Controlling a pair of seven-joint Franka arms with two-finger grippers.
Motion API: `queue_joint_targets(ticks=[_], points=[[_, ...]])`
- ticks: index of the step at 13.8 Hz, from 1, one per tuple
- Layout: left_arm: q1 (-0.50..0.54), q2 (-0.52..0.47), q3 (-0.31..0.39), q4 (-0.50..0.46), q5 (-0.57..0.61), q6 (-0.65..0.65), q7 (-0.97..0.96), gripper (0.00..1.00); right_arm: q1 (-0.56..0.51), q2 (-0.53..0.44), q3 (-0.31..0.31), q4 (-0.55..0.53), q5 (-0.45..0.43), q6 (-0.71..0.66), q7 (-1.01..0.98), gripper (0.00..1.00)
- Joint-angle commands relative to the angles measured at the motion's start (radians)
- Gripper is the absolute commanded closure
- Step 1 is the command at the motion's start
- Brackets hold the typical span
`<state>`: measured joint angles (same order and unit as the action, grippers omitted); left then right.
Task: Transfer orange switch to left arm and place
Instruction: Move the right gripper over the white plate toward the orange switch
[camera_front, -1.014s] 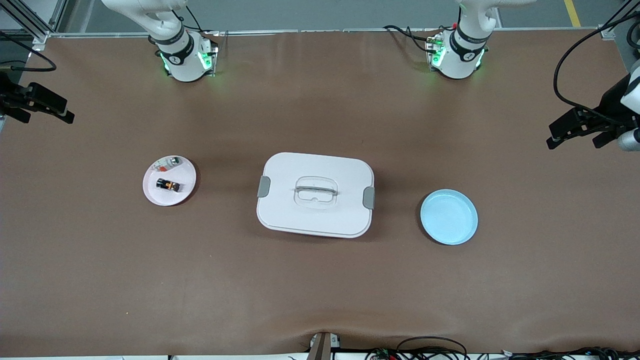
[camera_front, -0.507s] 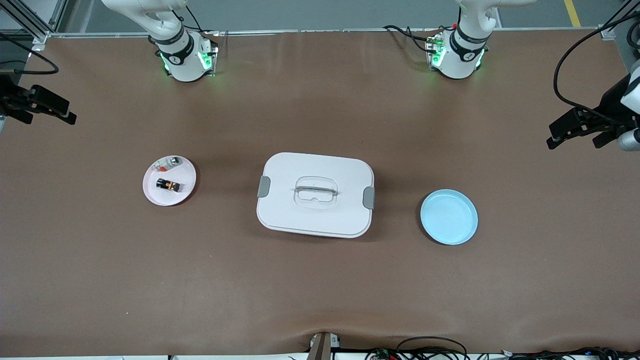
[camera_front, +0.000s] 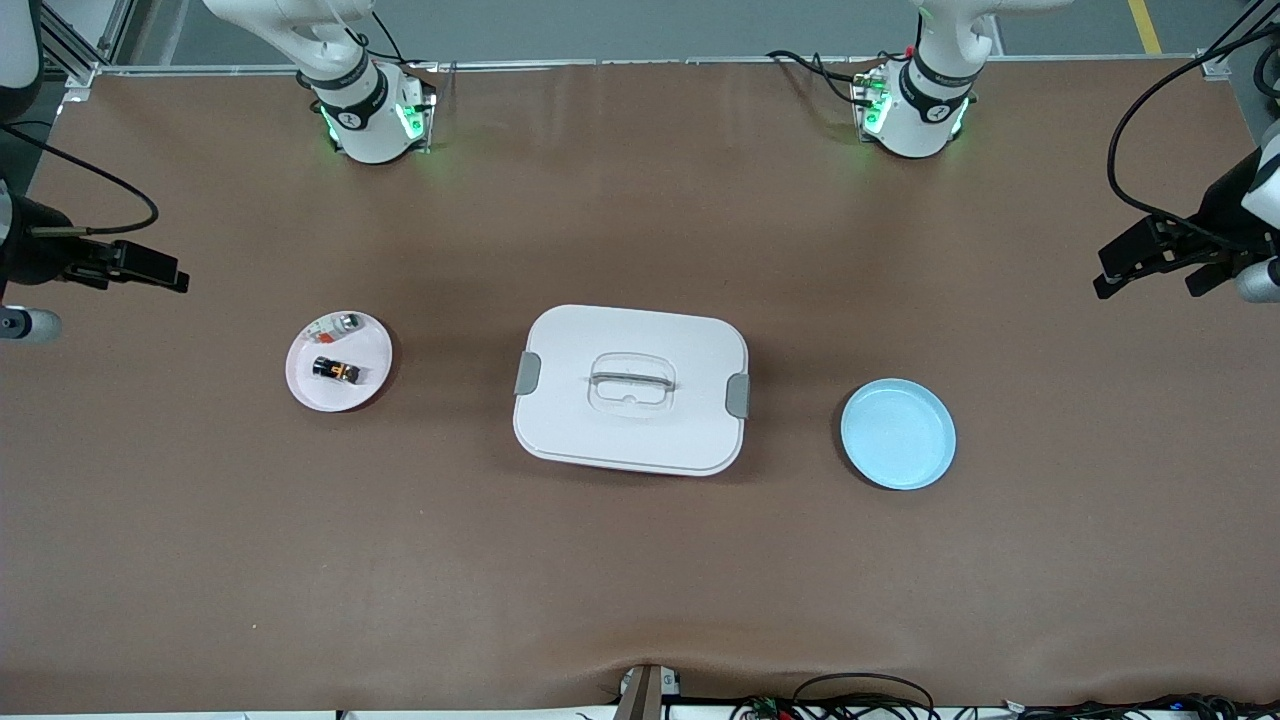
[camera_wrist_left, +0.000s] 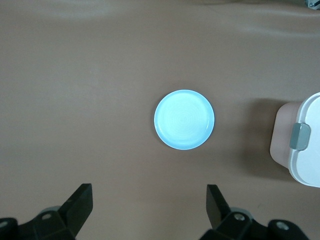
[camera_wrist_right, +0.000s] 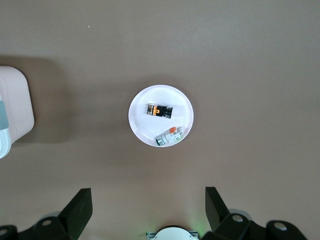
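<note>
The orange switch (camera_front: 336, 370) is a tiny black part with an orange accent. It lies on a pink plate (camera_front: 305, 385) toward the right arm's end of the table, and also shows in the right wrist view (camera_wrist_right: 159, 110). The white box (camera_front: 630, 390) with grey latches stands in the middle of the table. My right gripper (camera_front: 172, 277) is open and empty, high over bare table beside the pink plate; its fingers (camera_wrist_right: 80, 207) frame the right wrist view. My left gripper (camera_front: 1105, 277) is open and empty, up over the left arm's end of the table.
A small white-grey part with a red mark (camera_front: 335, 324) lies on the pink plate beside the switch. A blue plate (camera_front: 898, 433) sits between the box and the left arm's end; it also shows in the left wrist view (camera_wrist_left: 184, 119). Cables hang near both grippers.
My right gripper has moved in from the table's edge toward the pink plate. The left arm, switch, box and plates have not moved.
</note>
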<state>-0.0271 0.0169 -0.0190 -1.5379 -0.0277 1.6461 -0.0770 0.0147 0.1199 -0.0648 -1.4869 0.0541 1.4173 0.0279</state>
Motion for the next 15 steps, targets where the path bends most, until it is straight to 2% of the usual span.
queue_joint_targets(ticks=[1,7,15], points=[[0.001,0.002,0.004,0.01,0.006,-0.017,0.028,0.0,-0.003,0.027,0.005,0.016,-0.019,-0.002,0.012,0.0],[0.003,0.005,0.005,0.009,0.006,-0.017,0.028,0.0,0.027,0.09,0.005,-0.009,-0.031,0.074,0.023,0.0],[0.001,0.005,0.005,0.009,0.006,-0.016,0.028,0.0,0.024,0.072,0.003,-0.327,-0.074,0.365,0.098,0.0]])
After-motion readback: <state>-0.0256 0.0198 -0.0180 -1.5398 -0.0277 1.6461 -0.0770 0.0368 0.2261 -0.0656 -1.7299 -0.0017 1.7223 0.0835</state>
